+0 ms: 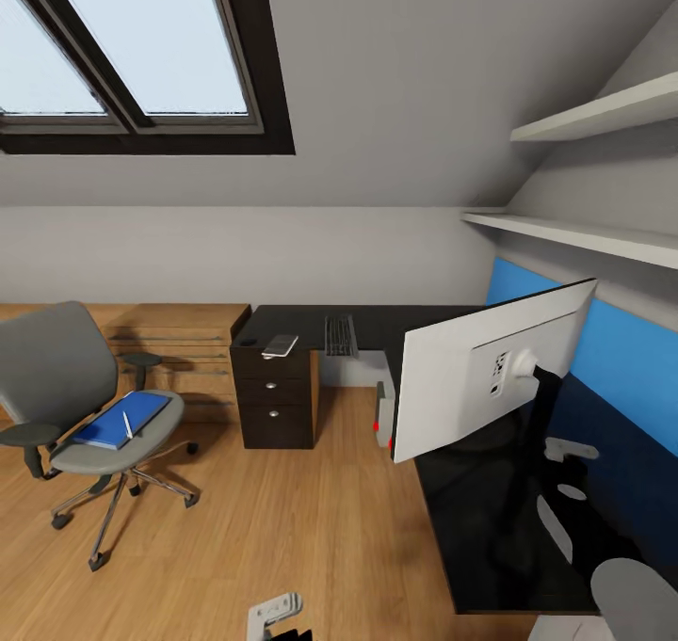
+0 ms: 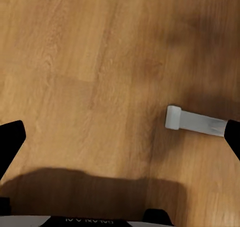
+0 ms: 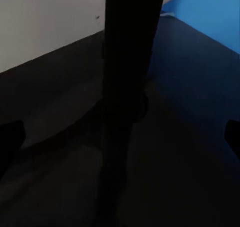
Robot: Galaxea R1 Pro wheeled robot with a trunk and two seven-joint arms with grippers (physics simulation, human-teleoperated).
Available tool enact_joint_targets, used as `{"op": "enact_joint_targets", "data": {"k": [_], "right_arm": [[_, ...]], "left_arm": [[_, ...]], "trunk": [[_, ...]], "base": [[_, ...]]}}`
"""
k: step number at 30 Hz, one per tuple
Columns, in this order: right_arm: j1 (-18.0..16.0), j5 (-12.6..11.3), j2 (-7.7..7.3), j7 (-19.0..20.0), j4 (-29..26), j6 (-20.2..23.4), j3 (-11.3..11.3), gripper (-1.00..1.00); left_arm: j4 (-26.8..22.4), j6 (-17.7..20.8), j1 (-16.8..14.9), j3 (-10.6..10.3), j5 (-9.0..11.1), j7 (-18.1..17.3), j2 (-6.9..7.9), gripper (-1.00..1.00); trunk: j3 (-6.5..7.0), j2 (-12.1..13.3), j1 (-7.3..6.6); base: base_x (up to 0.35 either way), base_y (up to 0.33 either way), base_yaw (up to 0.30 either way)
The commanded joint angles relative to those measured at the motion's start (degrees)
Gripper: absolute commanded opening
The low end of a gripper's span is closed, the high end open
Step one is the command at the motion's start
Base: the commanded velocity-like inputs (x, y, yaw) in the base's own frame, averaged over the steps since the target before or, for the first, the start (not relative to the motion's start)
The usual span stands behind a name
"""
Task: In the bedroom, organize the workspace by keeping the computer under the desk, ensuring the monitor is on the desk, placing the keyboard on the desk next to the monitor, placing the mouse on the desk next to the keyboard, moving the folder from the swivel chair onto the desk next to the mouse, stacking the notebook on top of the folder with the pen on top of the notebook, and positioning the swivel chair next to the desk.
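The monitor (image 1: 490, 370) stands on the desk (image 1: 490, 519), near the right-hand run of the glossy black top, and is seen from behind: its pale back panel faces the head camera, so the screen itself is hidden. Its thin dark stand (image 3: 127, 87) rises close before the right wrist camera, and the round base merges with the black surface and is hard to separate from it. Behind the monitor's lower edge part of the light grey computer (image 1: 383, 415) shows, with red dots (image 1: 376, 426) at its front; most of the case is covered.

Farther along the desk, by the back wall, lies the keyboard (image 1: 340, 335). To its left, over the dark drawer unit (image 1: 273, 401), rests a small flat pale-edged object, probably the notebook (image 1: 281, 344), too small to be sure. The mouse cannot be made out.

The swivel chair (image 1: 80, 406) stands well apart from the desk on the wood floor (image 1: 282, 528), its left edge cut off. The blue folder (image 1: 122, 420) lies on its seat with the white pen (image 1: 127, 424) on top.

The left gripper (image 2: 120, 132) hangs above the floor, its dark fingertips spread wide and grasping nothing; a white bar (image 2: 195, 121) lies on the boards below. The right gripper (image 3: 120, 137) is likewise spread, fingertips at the picture's edges, with the stand between them but apart from both.
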Motion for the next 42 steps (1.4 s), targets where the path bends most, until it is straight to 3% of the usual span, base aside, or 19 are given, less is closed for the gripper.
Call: {"op": "enact_joint_targets", "data": {"k": [1, 2, 3, 5, 8, 12, 17, 21, 27, 34, 37, 38, 42], "right_arm": [[0.0, -0.7, 0.03, -0.1, -1.3, 2.1, 0.1, 1.00], [0.1, -0.8, 0.08, -0.1, -2.6, 4.5, 0.1, 1.00], [0.5, -1.1, 0.37, -0.1, -6.3, 11.5, 0.1, 1.00], [0.9, -1.7, 0.64, -0.1, -8.7, 15.7, 0.0, 1.00], [3.8, -6.0, 1.63, -0.1, -18.7, 27.0, 0.0, 1.00], [7.2, -7.7, 2.04, -0.2, -26.6, 32.5, 0.1, 1.00], [11.9, -8.1, 3.18, -0.4, -35.8, 34.9, 0.1, 1.00], [18.1, -8.0, 5.56, -0.5, -45.4, 35.5, 0.2, 1.00], [20.6, -6.7, 9.71, -0.5, -48.4, 35.3, 1.2, 1.00], [21.2, -0.4, 13.13, -1.7, -48.5, 33.5, 5.7, 1.00], [21.3, 2.2, 15.13, -4.1, -47.2, 30.8, 6.7, 1.00], [21.3, 3.9, 16.67, -6.7, -45.7, 27.7, 7.1, 1.00], [21.3, 6.9, 19.42, -13.2, -42.1, 19.2, 7.9, 1.00]], "left_arm": [[0.1, -0.1, -0.1, 0.1, -0.1, 0.5, 0.03, 1.00], [0.3, -0.3, -0.1, 0.2, -0.4, 0.5, 0.02, 1.00], [0.7, -0.8, -0.1, 0.4, -1.5, 0.5, 0.02, 1.00], [1.2, -1.3, -0.1, 0.4, -2.2, 0.4, 0.01, 1.00], [3.0, -5.1, -0.1, 0.6, -3.2, 0.4, -0.04, 1.00], [3.5, -6.3, -0.1, 0.8, -3.3, 0.4, 0.00, 1.00], [3.6, -6.5, -0.1, 1.1, -3.3, 0.5, 0.05, 1.00], [6.2, -6.5, -0.1, 1.6, -3.2, 0.4, 0.82, 1.00], [9.9, -6.6, -0.1, 2.9, -3.3, 0.2, 1.85, 1.00], [12.1, -6.8, -0.1, 3.3, -3.4, 0.2, 1.81, 1.00], [12.8, -6.9, -0.1, 3.3, -3.5, 0.1, 1.70, 1.00], [13.1, -6.9, -0.1, 3.3, -3.6, 0.1, 1.63, 1.00], [13.4, -6.9, -0.1, 3.3, -3.6, 0.1, 1.55, 1.00]], "trunk": [[-0.08, 0.0, 0.00], [-0.08, 0.0, 0.00], [-0.08, 0.0, 0.00], [-0.08, 0.0, 0.00], [-0.08, 0.0, 0.00], [-0.08, 0.0, 0.00], [-0.08, 0.0, 0.00], [-0.08, 0.0, 0.00], [-0.08, 0.0, 0.00], [-0.08, 0.0, 0.00], [-0.08, 0.0, 0.00], [-0.08, 0.0, 0.00], [-0.08, 0.0, 0.00]], "base": [[0.000, 0.000, 0.000], [0.000, 0.000, 0.000], [0.000, 0.000, 0.000], [0.000, 0.000, 0.000], [0.000, 0.000, 0.000], [0.000, 0.000, 0.000], [0.000, 0.000, 0.000], [0.000, 0.000, 0.000], [0.000, 0.075, 0.000], [0.000, 0.261, 0.000], [0.000, 0.297, 0.000], [0.000, 0.305, 0.000], [0.000, 0.307, 0.000]]}}
